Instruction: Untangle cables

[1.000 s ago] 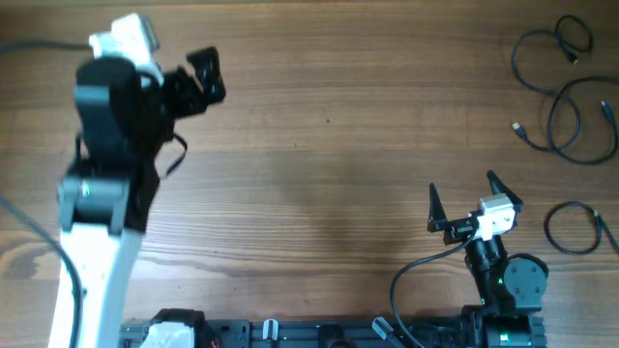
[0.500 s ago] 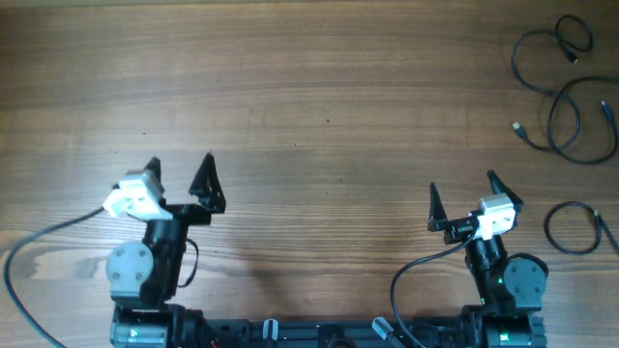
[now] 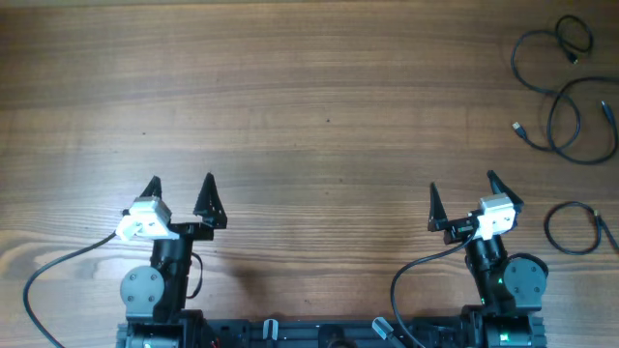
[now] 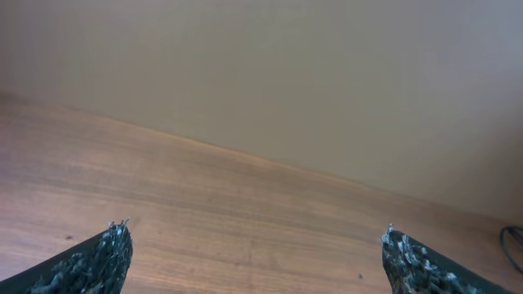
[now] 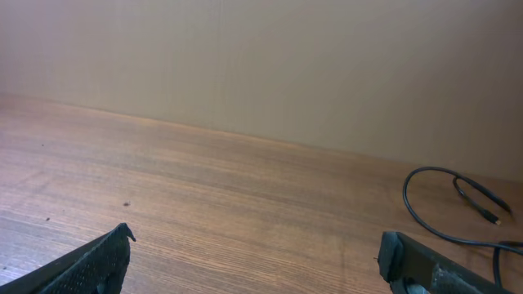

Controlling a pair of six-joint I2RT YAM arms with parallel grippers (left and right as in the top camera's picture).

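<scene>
Several thin black cables (image 3: 553,116) lie in loose loops at the table's far right corner. One separate loop (image 3: 547,228) rests near the right edge. My left gripper (image 3: 182,184) stands open at the front left, nothing between its fingers (image 4: 255,233). My right gripper (image 3: 462,184) is open at the front right, also with nothing in it (image 5: 257,237). Both are well apart from the cables. In the right wrist view a cable loop (image 5: 406,200) curves ahead to the right. The left wrist view catches only a sliver of cable (image 4: 513,245) at its right edge.
The brown wooden table (image 3: 309,106) stretches between the arms and the cables. Both arm bases and their thick black wires (image 3: 406,275) sit along the front edge. A plain beige wall (image 5: 261,65) stands behind the table.
My left arm has drawn back from the far left of the table to its base at the front, gripper still open. The right arm and cables have not moved.
</scene>
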